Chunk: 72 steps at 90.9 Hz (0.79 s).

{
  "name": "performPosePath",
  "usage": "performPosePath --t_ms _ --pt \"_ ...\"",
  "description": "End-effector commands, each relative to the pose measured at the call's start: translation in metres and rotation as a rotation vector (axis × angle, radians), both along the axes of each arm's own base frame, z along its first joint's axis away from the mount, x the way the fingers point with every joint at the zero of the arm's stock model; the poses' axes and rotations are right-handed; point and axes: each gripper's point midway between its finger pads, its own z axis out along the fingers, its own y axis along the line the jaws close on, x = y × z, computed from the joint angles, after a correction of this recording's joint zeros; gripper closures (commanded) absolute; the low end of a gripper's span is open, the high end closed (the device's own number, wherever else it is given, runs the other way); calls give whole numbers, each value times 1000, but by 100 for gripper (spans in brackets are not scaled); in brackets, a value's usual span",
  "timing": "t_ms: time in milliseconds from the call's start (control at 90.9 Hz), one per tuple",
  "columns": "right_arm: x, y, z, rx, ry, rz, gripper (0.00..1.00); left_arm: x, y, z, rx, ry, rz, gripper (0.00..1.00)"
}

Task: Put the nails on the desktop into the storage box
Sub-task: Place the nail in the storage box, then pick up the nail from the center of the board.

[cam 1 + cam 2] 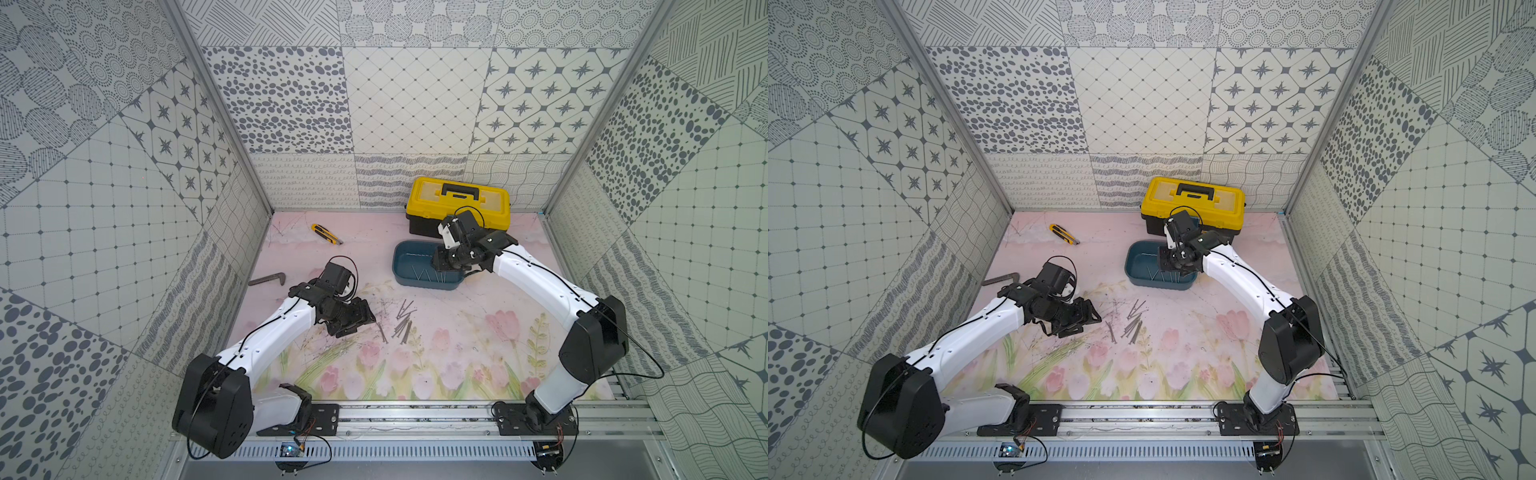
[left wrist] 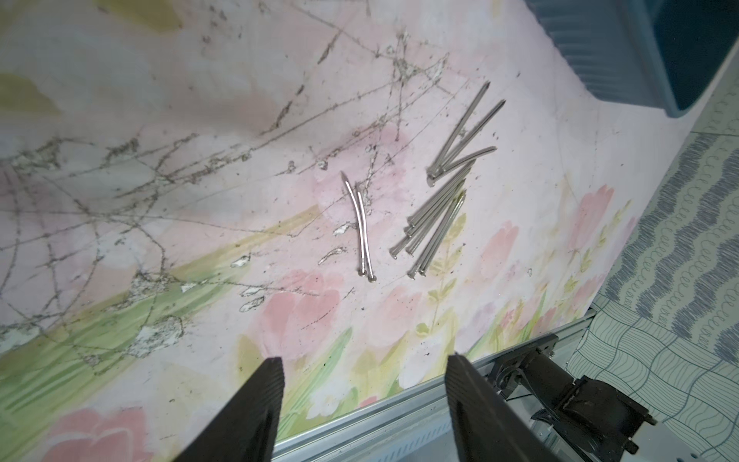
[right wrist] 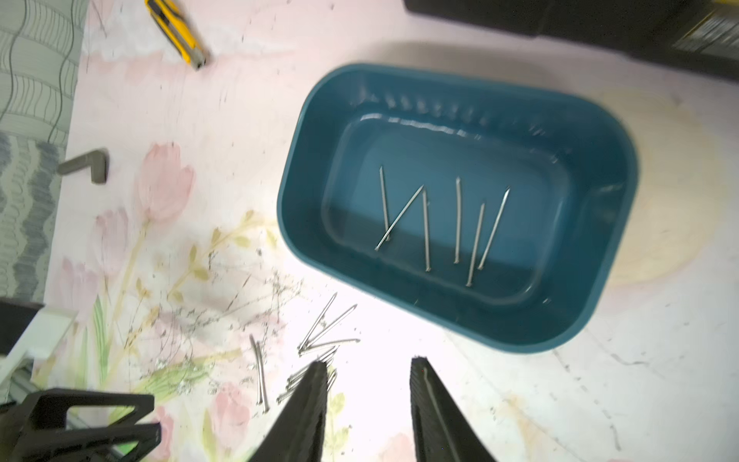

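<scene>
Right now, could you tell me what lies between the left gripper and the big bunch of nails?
Two loose nails, side by side on the desktop, seen in both top views.

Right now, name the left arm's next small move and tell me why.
Probably lower the left gripper onto the two nails lying apart from the main heap and close on them. Its jaws stand open and empty just short of that pair. The storage box holds only six nails, and the right gripper is open and empty.
</scene>
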Motion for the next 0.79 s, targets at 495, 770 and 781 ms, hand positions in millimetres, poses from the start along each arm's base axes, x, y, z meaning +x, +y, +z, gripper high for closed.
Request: performPosePath --t_ms 495,770,781 --pt "-74 -22 9 112 22 -90 60 66 -65 -20 222 -124 -397 51" --pt "-69 -38 36 181 -73 -144 61 90 -84 -34 257 -176 -446 54" --pt "-69 -39 36 183 -73 -147 61 91 -85 -35 258 -176 -448 54"
